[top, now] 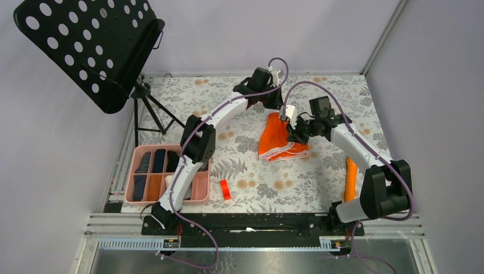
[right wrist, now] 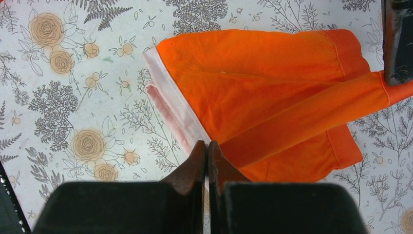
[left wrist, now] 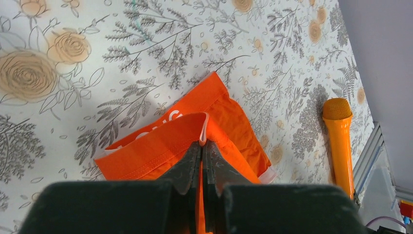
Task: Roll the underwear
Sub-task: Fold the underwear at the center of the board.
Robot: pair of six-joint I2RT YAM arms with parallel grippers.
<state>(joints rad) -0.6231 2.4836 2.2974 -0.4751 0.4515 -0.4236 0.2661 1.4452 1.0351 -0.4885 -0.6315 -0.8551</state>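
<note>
A bright orange underwear with white trim lies partly folded on the flowered table, mid-centre. My left gripper is at its far edge. In the left wrist view the gripper is shut on an edge of the orange underwear, with cloth between the jaws. My right gripper is at the right side of the garment. In the right wrist view it is shut at the end of a raised orange fold that runs up to the left gripper's finger.
A pink compartment tray with dark rolled garments stands at the left, under the left arm. A small red block lies near the front. A long orange cylinder lies at the right, also in the left wrist view. A black perforated stand on a tripod is at the far left.
</note>
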